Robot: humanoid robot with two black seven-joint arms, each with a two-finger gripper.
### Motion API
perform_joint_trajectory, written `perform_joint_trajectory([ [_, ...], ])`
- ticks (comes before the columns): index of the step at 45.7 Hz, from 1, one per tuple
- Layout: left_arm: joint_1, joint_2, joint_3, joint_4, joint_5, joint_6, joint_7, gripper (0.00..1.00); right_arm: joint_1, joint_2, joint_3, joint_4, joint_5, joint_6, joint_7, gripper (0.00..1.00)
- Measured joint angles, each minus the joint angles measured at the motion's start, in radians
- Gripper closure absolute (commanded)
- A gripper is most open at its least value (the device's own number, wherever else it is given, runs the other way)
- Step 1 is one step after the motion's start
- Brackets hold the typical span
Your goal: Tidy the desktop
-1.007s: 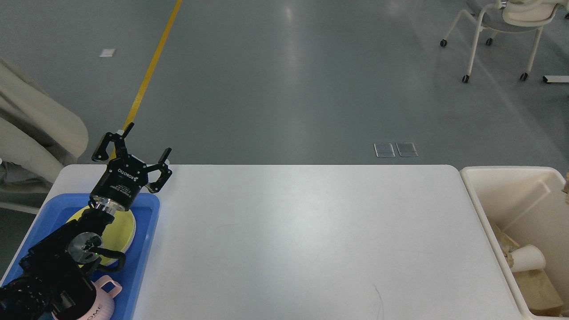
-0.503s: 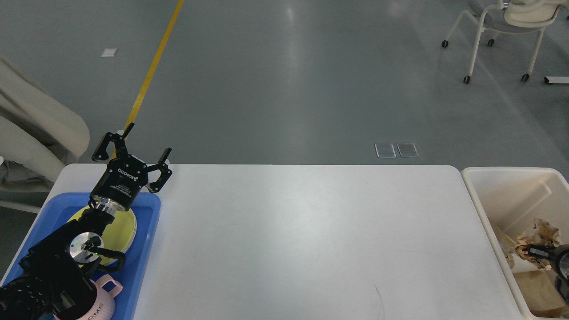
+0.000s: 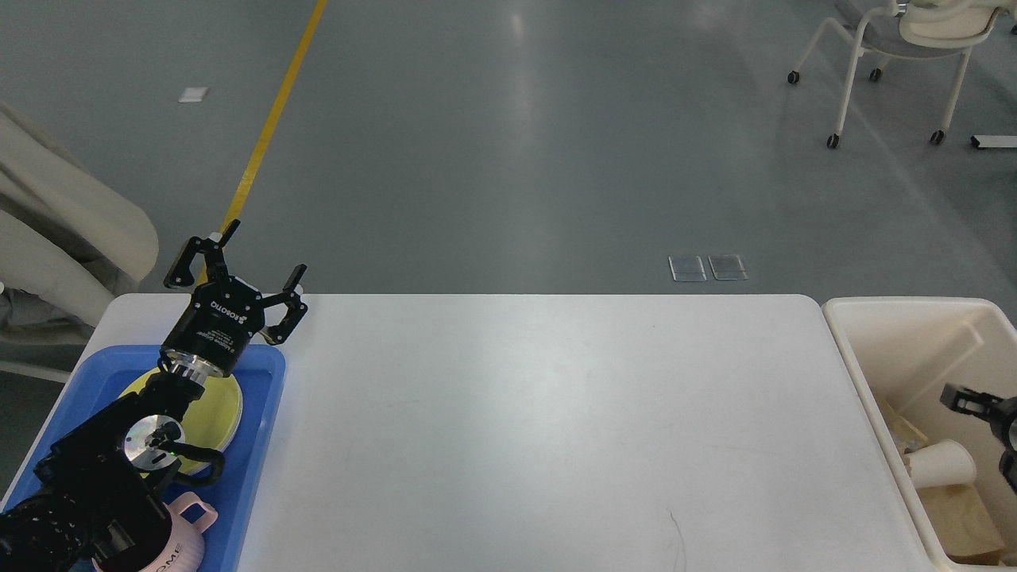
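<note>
crumpled paper gone from right pincer (image 3: 965, 400) over bin (image 3: 906, 318).

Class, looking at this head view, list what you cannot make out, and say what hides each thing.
- Right gripper: head view, cut by the right edge; open or shut unclear.
- Yellow plate: partly hidden by the left arm.
- Pink cup: mostly covered by the arm, cut by the bottom edge.
- Bin: contents cut off at right.

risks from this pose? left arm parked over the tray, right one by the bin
1. The left gripper hangs open above the blue tray; its arm crosses the yellow plate and pink cup, so a careless retract could knock either.
2. The right gripper is moving above the cream bin, near the paper cup; pulling sideways might catch the wall.
</note>
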Motion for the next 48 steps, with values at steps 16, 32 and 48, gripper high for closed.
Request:
perform_joint_trajectory([
  [16,0.0,0.0,0.0,0.0,0.0,0.0,0.0,0.0,0.317,-0.144,0.966,0.479,0.072,-0.004,0.066,0.0],
  [32,0.0,0.0,0.0,0.0,0.0,0.0,0.0,0.0,0.1,0.282,1.407,0.346,0.574,0.302,0.16,0.0],
  [48,0.0,0.0,0.0,0.0,0.0,0.0,0.0,0.0,-0.081,0.341,1.498,0.172,0.594,0.723,0.301,0.0],
])
